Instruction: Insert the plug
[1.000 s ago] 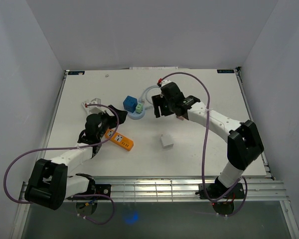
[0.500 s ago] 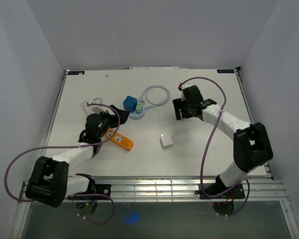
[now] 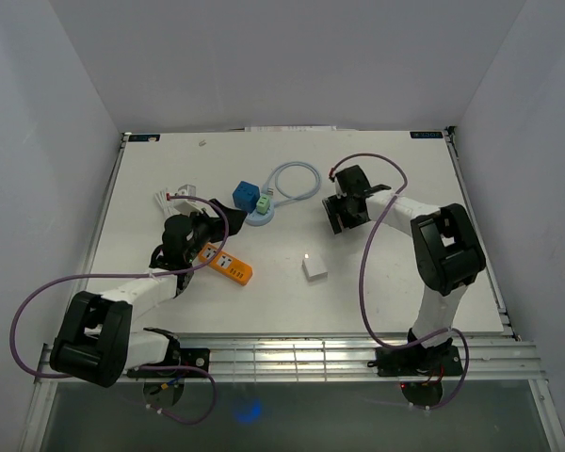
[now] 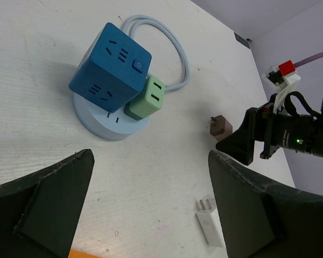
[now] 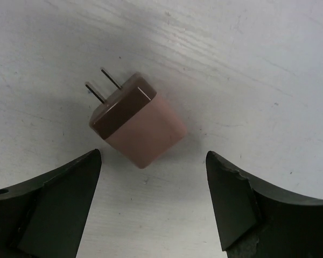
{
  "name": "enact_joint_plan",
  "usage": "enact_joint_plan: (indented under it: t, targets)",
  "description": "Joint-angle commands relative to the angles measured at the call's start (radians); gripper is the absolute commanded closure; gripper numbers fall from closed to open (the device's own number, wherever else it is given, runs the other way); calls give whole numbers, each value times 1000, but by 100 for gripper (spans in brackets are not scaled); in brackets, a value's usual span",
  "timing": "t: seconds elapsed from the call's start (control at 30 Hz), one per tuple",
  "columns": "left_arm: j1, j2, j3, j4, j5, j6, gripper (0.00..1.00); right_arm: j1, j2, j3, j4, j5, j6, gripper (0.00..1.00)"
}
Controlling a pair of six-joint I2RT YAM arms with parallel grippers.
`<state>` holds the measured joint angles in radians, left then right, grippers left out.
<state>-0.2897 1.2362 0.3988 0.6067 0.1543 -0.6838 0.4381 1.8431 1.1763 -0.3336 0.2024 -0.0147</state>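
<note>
**A:** Looking down the right wrist view, where was the brown plug [image 5: 137, 126]?

**B:** Flat on the bench [image 5: 269, 48], just ahead of and between the tips of the right gripper [image 3: 338, 215]. Its jaws stood open, and neither finger touched the plug. The two prongs pointed away and to the left, so the body sat skewed to the jaws.

**A:** And the socket?

**B:** The blue cube [image 4: 110, 67] stood on its round base [image 4: 97, 122], well apart from the plug. A green adapter [image 4: 145, 98] stood beside the cube, and the cable [image 4: 178, 59] looped behind. The left gripper [image 4: 151, 161] faced it with jaws wide open, holding nothing, short of the base.

**A:** What worried you?

**B:** The skew, mostly. Had the jaws closed as they stood, I judged they would meet corners rather than flat sides. The plug could then twist or squirt out. Even a grip that held might leave the prongs crooked, and they would miss the cube's slots.

**A:** Anything at the cube end?

**B:** Nothing pinned it. A push on the prongs could slide or tip the cube, base and all, unless the left jaws steadied it first. The adapter also crowded one side, leaving less room to approach.
</note>
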Motion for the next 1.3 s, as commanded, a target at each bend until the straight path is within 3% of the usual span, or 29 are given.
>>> enact_joint_plan:
  t: [0.0,0.3,0.47,0.7,1.0,1.27]
  targets:
    - [4,-6,-9,24,17,12,2,1,19,77,31,31,-76,17]
    - [4,17,-5,27,25,10,2,-6,145,198,16,-43,-221,18]
    - [4,20,-6,27,19,13,2,-13,199,235,-34,-37,-226,25]
    - [4,9,0,25,36,16,2,-13,160,218,-48,-69,-182,21]
    - [4,9,8,21,50,18,2,-12,44,74,48,-136,-123,18]
    - [4,23,23,10,65,20,2,-12,27,33,59,-141,-108,27]
